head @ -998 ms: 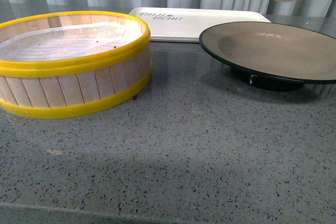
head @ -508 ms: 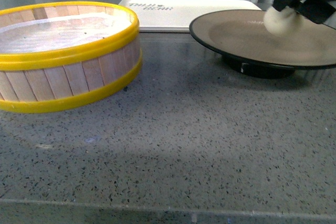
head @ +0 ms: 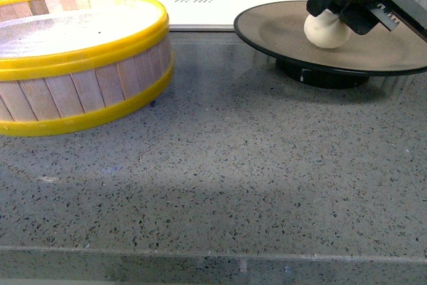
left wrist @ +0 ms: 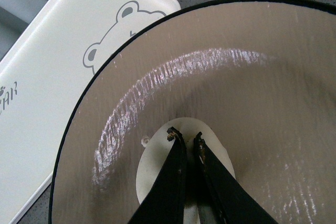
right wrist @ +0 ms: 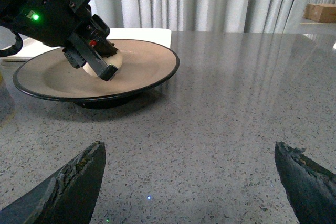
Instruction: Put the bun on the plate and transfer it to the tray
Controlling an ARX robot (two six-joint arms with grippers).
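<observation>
The bun (head: 325,30) seems to rest on the tan inside of the plate (head: 267,28), at the upper right of the front view. The left gripper (left wrist: 185,136) is clenched on its pleated top (jaws almost together), probably to set it down gently before letting go. The tray (head: 220,1) lies just behind the plate. The right gripper (right wrist: 188,153) stands wide apart above the surface (head: 233,165), perhaps ready for the plate.

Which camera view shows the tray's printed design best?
The left wrist view: the tray is seen from above, with the bear face and lettering clear, partly hidden by the plate. The front view shows a far strip with faint lettering; the right wrist view, only a pale corner.
</observation>
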